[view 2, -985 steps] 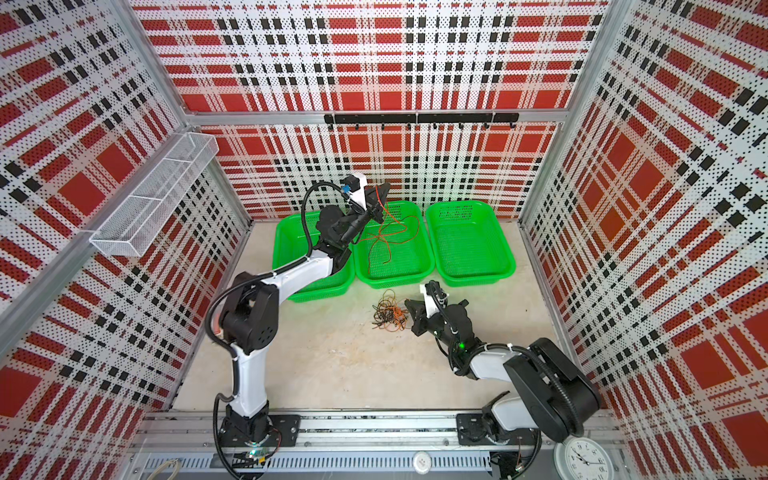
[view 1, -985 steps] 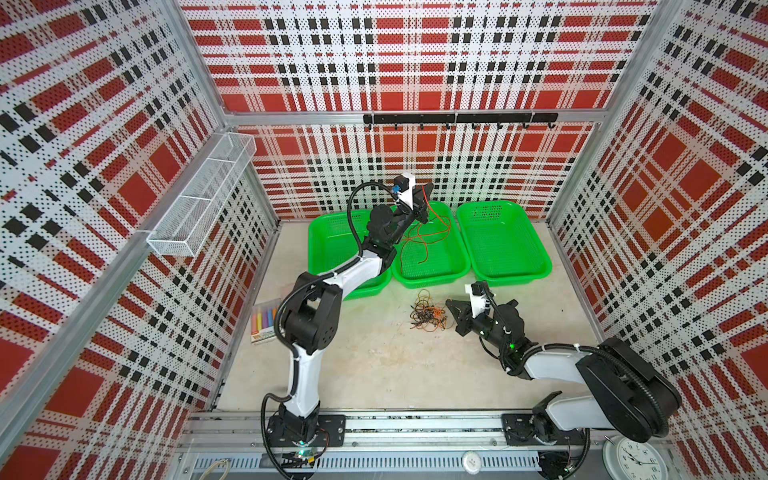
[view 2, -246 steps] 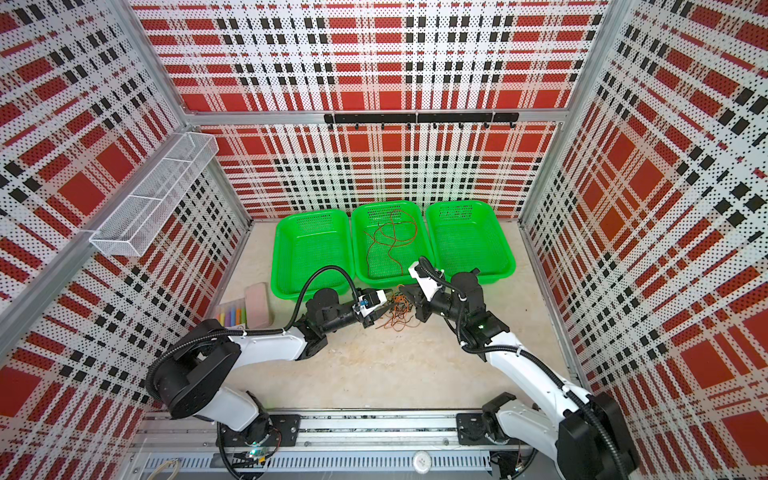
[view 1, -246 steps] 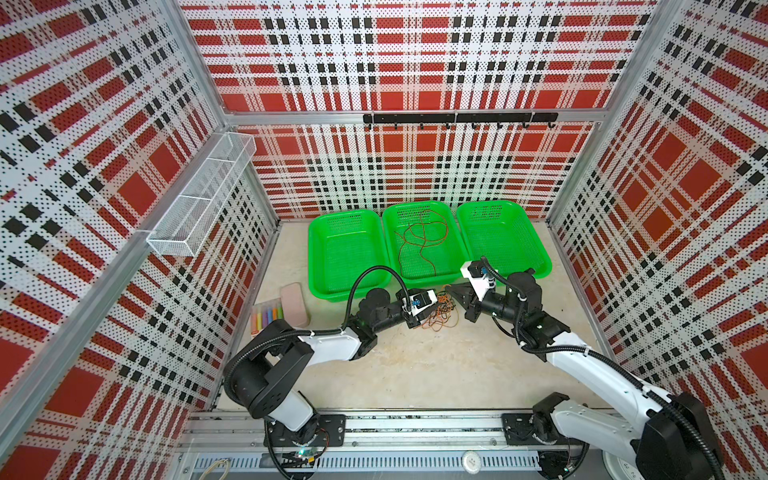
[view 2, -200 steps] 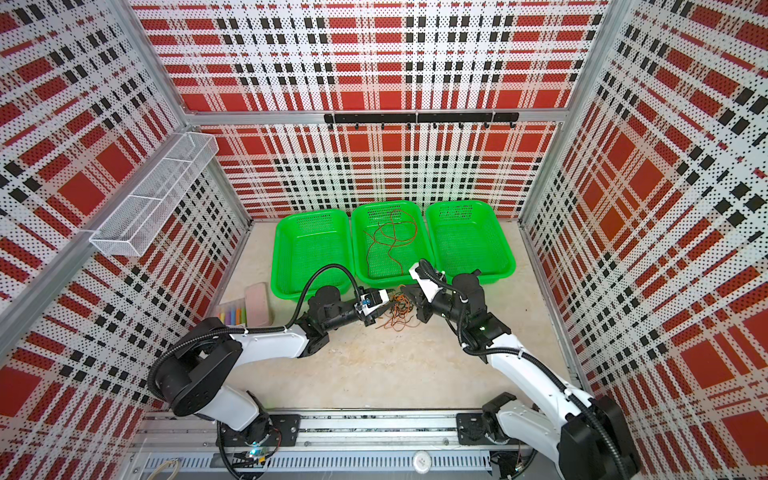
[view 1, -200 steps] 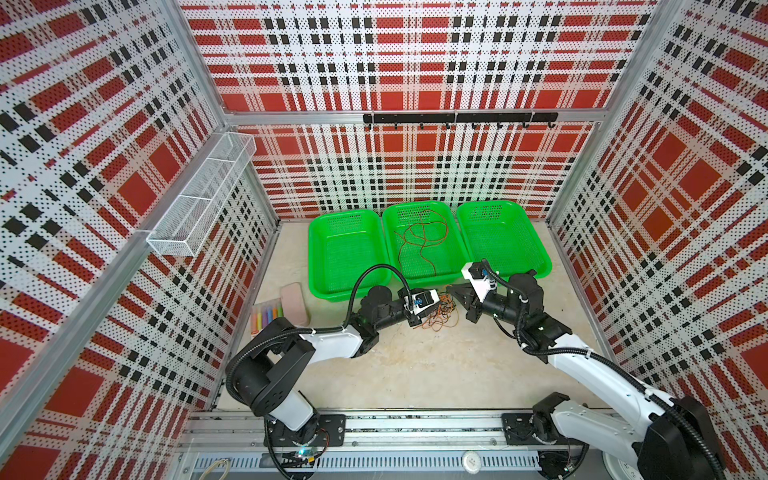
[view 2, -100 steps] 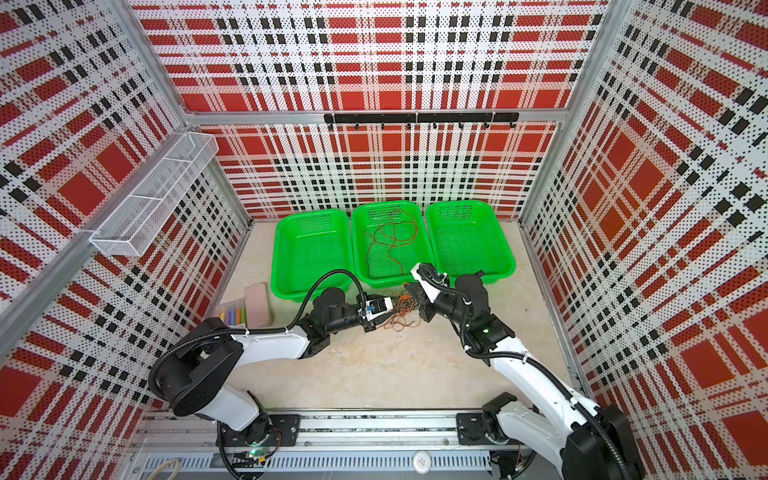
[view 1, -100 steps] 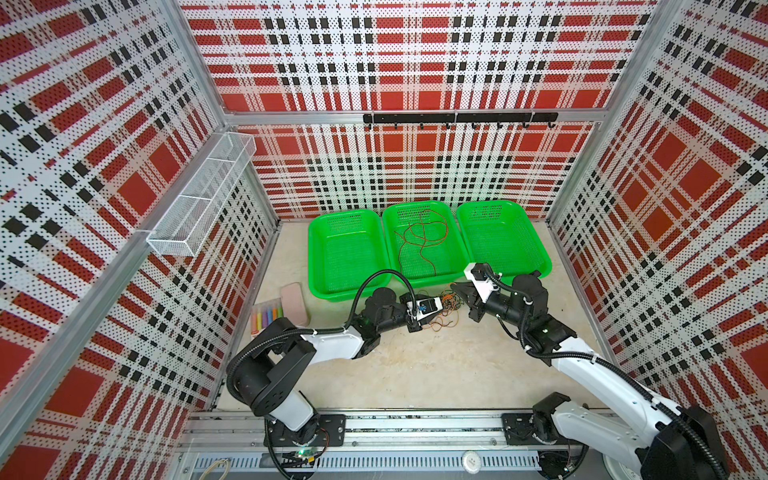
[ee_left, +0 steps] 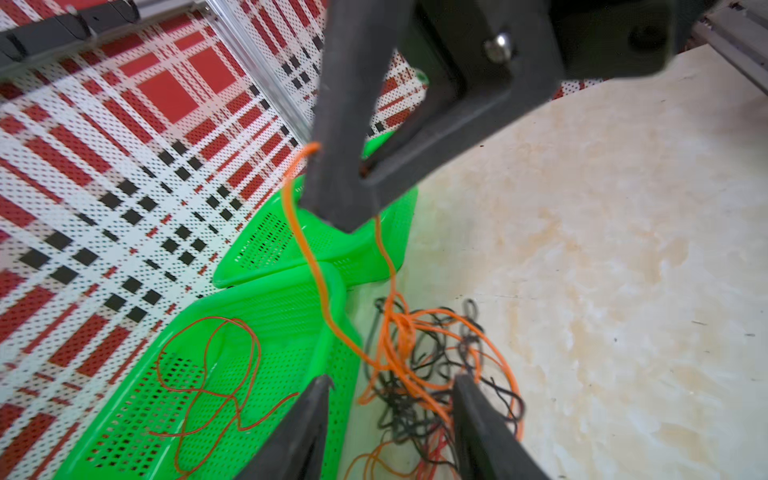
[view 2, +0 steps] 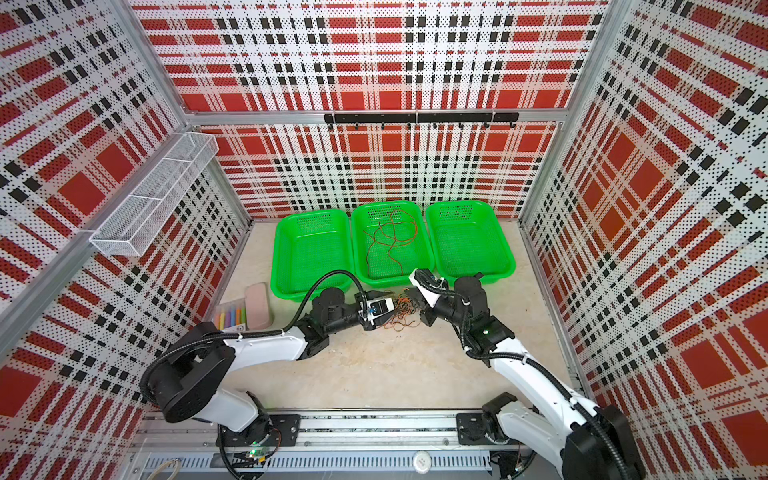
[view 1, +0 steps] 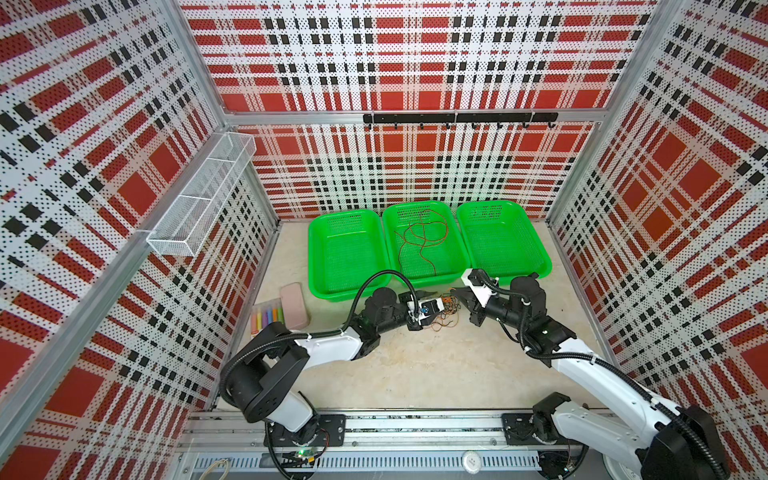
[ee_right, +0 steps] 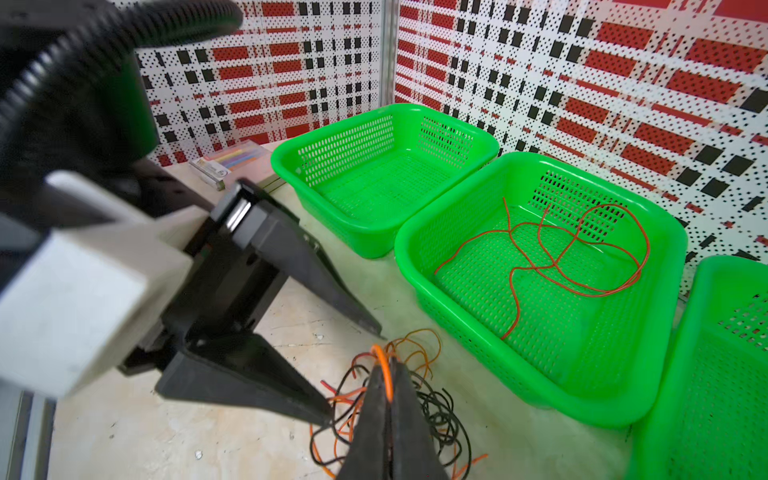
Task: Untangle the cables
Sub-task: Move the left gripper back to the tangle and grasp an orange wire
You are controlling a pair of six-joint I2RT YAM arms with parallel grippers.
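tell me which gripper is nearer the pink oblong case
Left. The left gripper is open at the tangle of thin cables, on the side toward the pink oblong case; the right gripper, shut on an orange cable, is across that tangle, farther from the case.

White arms (view 1: 332, 347), black joints (view 1: 266, 382), black corrugated hoses (view 1: 386, 273).

Table (view 1: 415, 374) | three green baskets (view 1: 345, 257) | tangled cables (view 1: 446, 309) | chalk box (view 1: 266, 318) | pink case (view 1: 294, 305)
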